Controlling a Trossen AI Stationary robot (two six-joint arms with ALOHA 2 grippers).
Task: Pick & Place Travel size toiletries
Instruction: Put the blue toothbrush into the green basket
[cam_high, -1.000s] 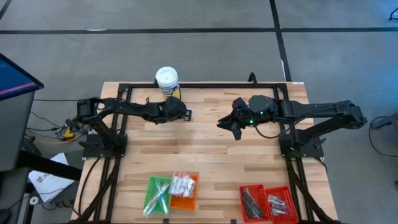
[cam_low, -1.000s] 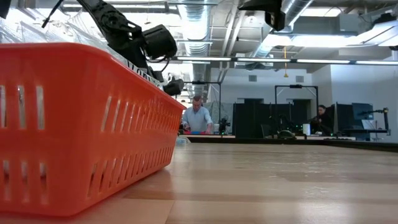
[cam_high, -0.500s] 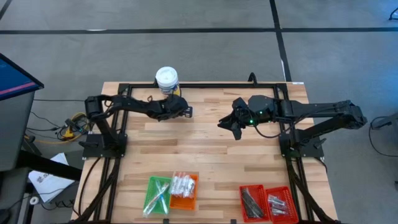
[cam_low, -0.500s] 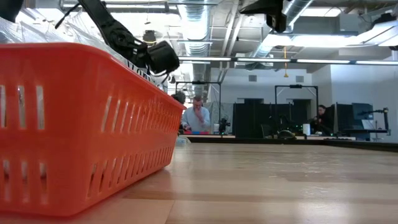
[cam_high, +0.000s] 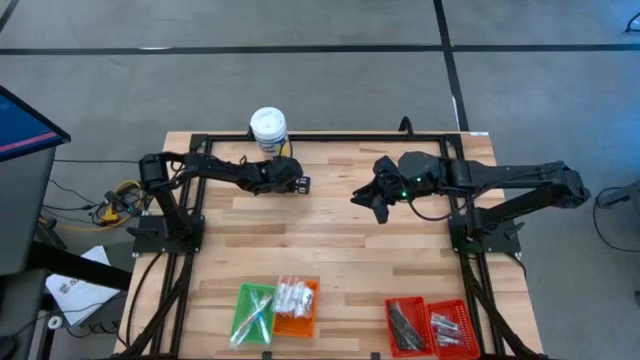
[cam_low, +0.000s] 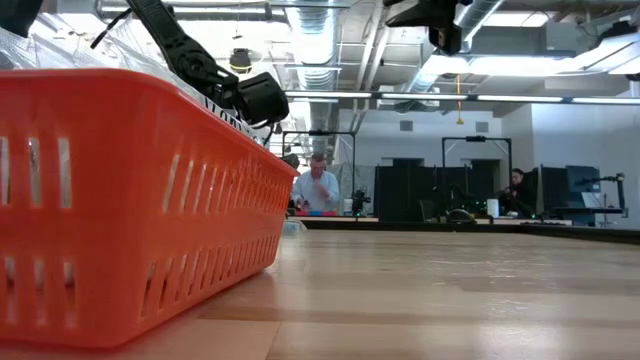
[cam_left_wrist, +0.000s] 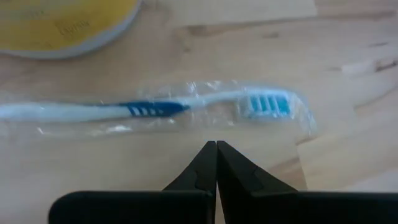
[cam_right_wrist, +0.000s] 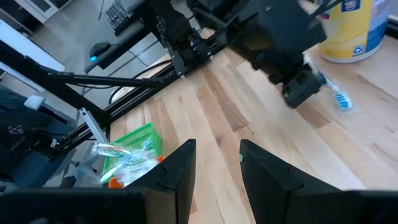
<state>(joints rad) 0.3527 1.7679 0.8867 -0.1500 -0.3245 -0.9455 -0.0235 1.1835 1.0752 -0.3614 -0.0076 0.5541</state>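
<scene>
Left pincer closed and empty over a wrapped toothbrush

High view: the left pincer (cam_high: 297, 184) is held just beside the tub (cam_high: 268, 128); the right pincer (cam_high: 368, 200) waits well apart, open desk (cam_high: 340, 250) between them.
Left wrist view: the toothbrush (cam_left_wrist: 155, 109) lies just ahead of the pressed-together tips; a closed descent would likely skid the slick wrapper.
Right wrist view: its fingers are spread, empty.

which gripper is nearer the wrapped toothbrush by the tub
Left. The left gripper hovers right over the wrapped toothbrush, its jaws shut, next to the tub. The right gripper sits well off toward the table's right side, jaws open.
</scene>
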